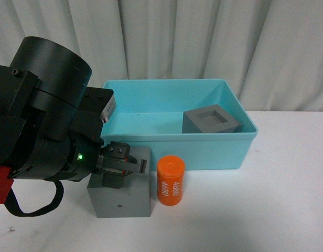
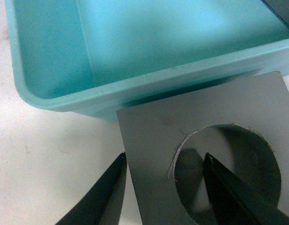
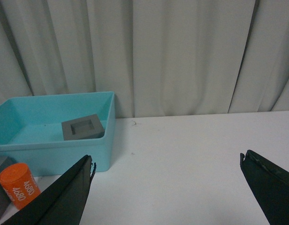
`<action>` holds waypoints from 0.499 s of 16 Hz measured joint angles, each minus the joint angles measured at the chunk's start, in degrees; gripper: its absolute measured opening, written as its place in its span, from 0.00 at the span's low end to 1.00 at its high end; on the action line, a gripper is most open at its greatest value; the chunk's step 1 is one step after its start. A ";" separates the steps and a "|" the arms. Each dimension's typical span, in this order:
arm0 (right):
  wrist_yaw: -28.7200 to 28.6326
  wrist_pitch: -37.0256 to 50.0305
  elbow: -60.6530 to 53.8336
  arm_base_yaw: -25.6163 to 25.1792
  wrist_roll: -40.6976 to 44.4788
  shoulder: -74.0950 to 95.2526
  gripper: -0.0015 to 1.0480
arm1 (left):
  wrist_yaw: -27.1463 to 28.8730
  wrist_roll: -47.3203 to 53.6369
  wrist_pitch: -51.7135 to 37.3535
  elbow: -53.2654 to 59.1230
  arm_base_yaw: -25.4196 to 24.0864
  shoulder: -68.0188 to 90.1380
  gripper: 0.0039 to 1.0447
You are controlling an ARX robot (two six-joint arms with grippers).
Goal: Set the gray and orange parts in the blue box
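The left gripper point(image 2: 165, 157) sits over the round-recess cube point(image 1: 131, 202) and straddles one of its walls; one finger point(image 2: 104, 199) hangs just outside the cube's side, the other point(image 2: 229, 197) reaches into the round hollow; the jaws stand apart, with a sliver of gap between the inner finger and the wall, so nothing is clamped. This cube rests on the white table point(image 1: 266, 210) just in front of the blue box point(image 1: 224, 155), near its left front corner; whether it touches the box wall I cannot tell. The orange cylinder point(image 1: 171, 181) stands upright just to the cube's right, also in front of the box; the square-recess cube point(image 1: 211, 122) lies inside the box, in its right half.

Both cubes are matte gray with flat faces and sharp edges; the rim of the round hollow looks slightly rough. The cylinder is smooth and bears "4680" twice in white down its side. The box is smooth turquoise plastic, rimmed, with rounded corners and sloping walls; a pale pleated curtain point(image 3: 182, 56) hangs behind.

The left arm point(image 1: 46, 121), bulky and black with a small green light near the wrist, reaches in from the left, its gripper angled down onto the cube. The right gripper point(image 3: 168, 187) hangs above the table well to the right of the box, its fingers spread wide and holding nothing.
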State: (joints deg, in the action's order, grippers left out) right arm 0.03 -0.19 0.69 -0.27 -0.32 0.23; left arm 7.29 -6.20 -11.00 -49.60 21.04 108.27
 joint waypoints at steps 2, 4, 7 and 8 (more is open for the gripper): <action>0.00 -0.02 0.00 0.00 0.00 0.00 0.94 | -0.39 -0.13 0.11 0.00 -0.74 -0.02 0.28; -0.02 -0.02 0.00 0.00 0.00 0.00 0.94 | -1.22 -0.48 0.31 0.11 -1.16 -0.55 0.21; 0.00 0.00 0.00 0.00 0.00 0.00 0.94 | -2.19 0.07 0.68 1.01 -2.25 -1.53 0.20; 0.00 -0.02 0.00 0.00 0.00 0.00 0.94 | -2.45 0.66 1.01 1.38 -2.86 -1.97 0.20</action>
State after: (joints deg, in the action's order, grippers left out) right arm 0.03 -0.21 0.69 -0.27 -0.32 0.23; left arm 4.84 -5.54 -10.00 -48.23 18.17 106.30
